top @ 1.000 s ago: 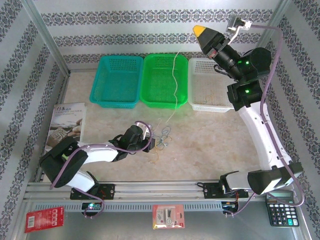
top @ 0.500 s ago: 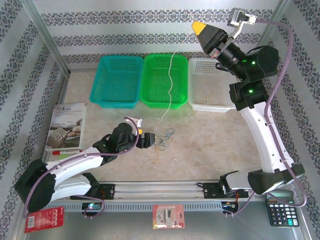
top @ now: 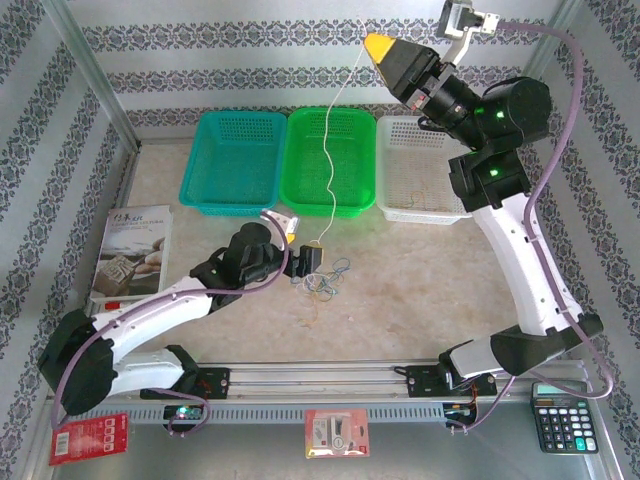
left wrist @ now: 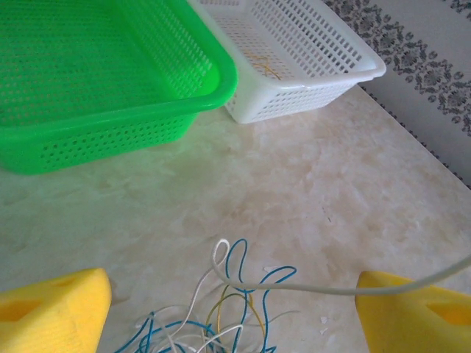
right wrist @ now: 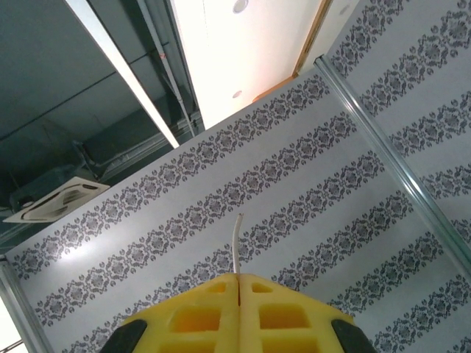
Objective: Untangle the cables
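On the pale marbled table [top: 450, 270], top external view: a loose tangle of thin cables [top: 326, 279] in whitish, blue and yellowish strands lies near the middle, in front of the green plastic mesh basket [top: 300, 195]. The left gripper [top: 305, 260] is raised above the tangle, its yellow jaws spread. One thin white cable [top: 327, 160] rises from the tangle, crosses above the green basket and ends at the right gripper [top: 376, 46], which is held high against the striped back wall. A teal mesh basket [top: 200, 190] and a white mesh basket [top: 392, 205] flank the green one. A book [top: 135, 245] lies at the left edge, a calculator [top: 559, 424] at the near right. Left wrist view: the left gripper [left wrist: 234, 298] is open, with the cables [left wrist: 243, 290] on the table between its yellow fingers [left wrist: 51, 312]; the white cable [left wrist: 324, 290] runs sideways past the right finger, contact unclear. Green basket [left wrist: 217, 81] and white basket [left wrist: 353, 70] stand beyond, side by side. Right wrist view: the right gripper [right wrist: 238, 283] is clamped on the white cable [right wrist: 235, 243], a short end poking out above the closed yellow jaws.
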Robot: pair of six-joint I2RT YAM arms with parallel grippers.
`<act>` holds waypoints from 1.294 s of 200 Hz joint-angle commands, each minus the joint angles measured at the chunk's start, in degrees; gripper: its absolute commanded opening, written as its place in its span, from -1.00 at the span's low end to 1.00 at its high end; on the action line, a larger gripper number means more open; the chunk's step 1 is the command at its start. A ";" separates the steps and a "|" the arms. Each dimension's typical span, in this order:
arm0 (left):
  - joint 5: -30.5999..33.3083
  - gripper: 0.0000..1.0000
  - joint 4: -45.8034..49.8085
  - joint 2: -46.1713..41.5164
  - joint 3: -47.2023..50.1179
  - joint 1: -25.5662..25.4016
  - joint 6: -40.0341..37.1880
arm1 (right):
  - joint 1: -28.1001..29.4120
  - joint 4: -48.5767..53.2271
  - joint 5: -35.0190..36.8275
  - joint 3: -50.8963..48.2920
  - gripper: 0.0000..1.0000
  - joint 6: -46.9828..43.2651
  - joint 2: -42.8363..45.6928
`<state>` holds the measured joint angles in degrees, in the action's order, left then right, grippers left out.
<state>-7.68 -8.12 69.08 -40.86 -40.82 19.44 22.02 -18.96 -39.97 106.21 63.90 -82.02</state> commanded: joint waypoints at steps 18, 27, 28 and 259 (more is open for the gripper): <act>-1.05 0.71 -1.37 3.63 -3.40 0.56 -3.36 | 1.85 -0.15 -0.64 2.16 -1.00 -1.66 -0.66; -0.61 0.65 -2.44 4.48 -3.62 0.56 -3.30 | 2.27 -0.06 -0.73 2.07 -1.00 -1.83 -0.68; -0.51 0.64 -2.52 4.57 -3.62 0.56 -3.29 | 2.30 -0.04 -0.73 2.07 -1.00 -1.79 -0.64; -3.09 -1.00 -8.25 -11.14 -9.82 1.09 6.17 | -0.23 0.06 3.40 -22.99 -1.00 -7.63 9.11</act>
<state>-11.81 -15.94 59.27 -47.92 -40.73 23.86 22.22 -16.56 -37.12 84.23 57.60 -74.15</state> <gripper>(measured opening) 0.052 0.056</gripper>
